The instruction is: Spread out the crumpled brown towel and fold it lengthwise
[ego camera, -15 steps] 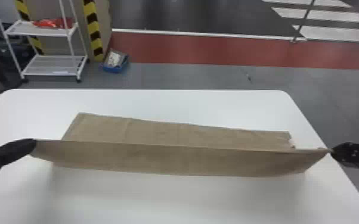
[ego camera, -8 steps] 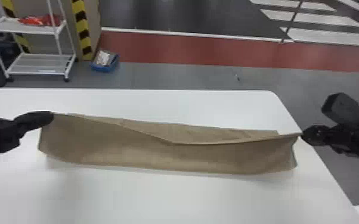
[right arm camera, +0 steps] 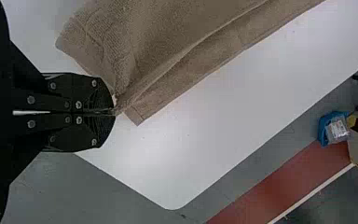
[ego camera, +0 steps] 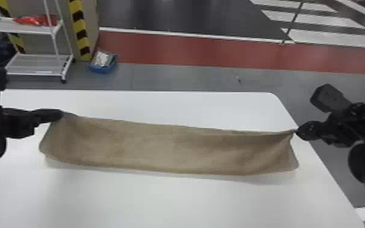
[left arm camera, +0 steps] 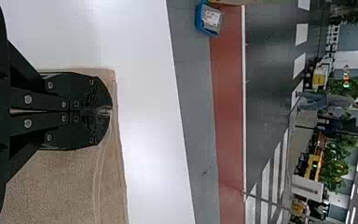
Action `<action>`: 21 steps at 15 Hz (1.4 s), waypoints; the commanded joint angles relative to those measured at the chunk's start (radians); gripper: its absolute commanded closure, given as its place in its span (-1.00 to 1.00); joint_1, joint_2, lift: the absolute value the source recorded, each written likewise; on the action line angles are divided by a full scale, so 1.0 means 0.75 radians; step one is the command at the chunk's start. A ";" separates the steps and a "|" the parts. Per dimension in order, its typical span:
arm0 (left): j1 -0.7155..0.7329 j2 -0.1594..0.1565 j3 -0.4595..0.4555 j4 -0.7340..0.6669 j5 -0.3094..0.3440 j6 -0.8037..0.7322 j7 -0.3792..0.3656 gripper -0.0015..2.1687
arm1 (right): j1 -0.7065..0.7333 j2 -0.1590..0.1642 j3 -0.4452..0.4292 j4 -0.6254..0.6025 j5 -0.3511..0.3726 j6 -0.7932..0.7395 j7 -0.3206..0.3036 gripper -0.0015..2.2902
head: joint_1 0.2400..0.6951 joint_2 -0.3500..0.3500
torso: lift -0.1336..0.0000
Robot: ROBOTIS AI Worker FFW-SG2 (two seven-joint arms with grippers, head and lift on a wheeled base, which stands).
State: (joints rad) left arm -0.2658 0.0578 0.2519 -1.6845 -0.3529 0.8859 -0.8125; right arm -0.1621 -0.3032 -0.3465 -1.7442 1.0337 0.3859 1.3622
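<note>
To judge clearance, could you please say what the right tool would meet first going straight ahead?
The right tool, shut on the towel, would probably meet more towel first; its height above the table is hard to judge.

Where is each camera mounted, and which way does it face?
Head view: on the head, looking forward and down at the towel and table; left arm and right arm show.
Left wrist view: on that wrist, looking over the towel to the floor; left end effector shows.
Right wrist view: likewise, over towel and table corner; right end effector shows.
Both wrist views share the blue box.
</note>
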 commanded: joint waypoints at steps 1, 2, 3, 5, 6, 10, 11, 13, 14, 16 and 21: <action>-0.012 0.009 0.018 0.002 -0.002 0.000 -0.001 0.52 | -0.017 -0.003 -0.006 0.008 -0.006 0.004 0.006 0.24 | 1.00 -0.47 | -0.85; -0.024 0.013 0.034 0.002 -0.002 0.000 -0.007 0.52 | -0.027 -0.003 -0.015 0.010 -0.010 0.008 0.006 0.24 | 1.00 -0.46 | -0.85; -0.036 0.021 0.047 0.002 -0.002 0.000 -0.011 0.52 | -0.031 -0.007 -0.019 0.014 -0.008 0.008 0.006 0.24 | 1.00 -0.45 | -0.85; -0.049 0.033 0.043 0.025 -0.002 0.000 -0.005 0.52 | -0.056 -0.007 -0.015 0.059 0.002 0.008 0.006 0.24 | 1.00 -0.44 | -0.85; -0.057 0.031 0.030 0.041 -0.002 0.000 0.001 0.52 | -0.070 -0.007 -0.010 0.080 0.000 0.020 0.006 0.24 | 1.00 -0.42 | -0.85; -0.126 0.029 -0.011 0.143 -0.033 -0.004 0.020 0.52 | -0.125 -0.003 0.016 0.145 0.035 0.045 0.006 0.24 | 1.00 -0.43 | -0.85; -0.143 0.031 -0.013 0.174 -0.041 -0.012 0.024 0.52 | -0.129 -0.003 0.024 0.155 0.045 0.045 0.006 0.24 | 1.00 -0.43 | -0.85; -0.161 0.033 -0.015 0.219 -0.043 -0.033 0.038 0.52 | -0.134 -0.003 0.035 0.164 0.049 0.045 0.006 0.24 | 1.00 -0.43 | -0.85; -0.167 0.035 -0.015 0.235 -0.045 -0.041 0.038 0.52 | -0.138 -0.003 0.037 0.170 0.051 0.045 0.006 0.24 | 1.00 -0.43 | -0.85; -0.173 0.039 -0.015 0.254 -0.045 -0.049 0.048 0.52 | -0.160 -0.001 0.037 0.198 0.066 0.049 0.006 0.24 | 1.00 -0.42 | -0.85; -0.202 0.044 -0.027 0.323 -0.053 -0.074 0.073 0.52 | -0.219 0.005 0.057 0.299 0.088 0.086 0.006 0.24 | 1.00 -0.41 | -0.85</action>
State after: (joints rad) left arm -0.4121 0.0904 0.2368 -1.4571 -0.3902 0.8350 -0.7606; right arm -0.3145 -0.3009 -0.3056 -1.5363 1.0991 0.4414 1.3622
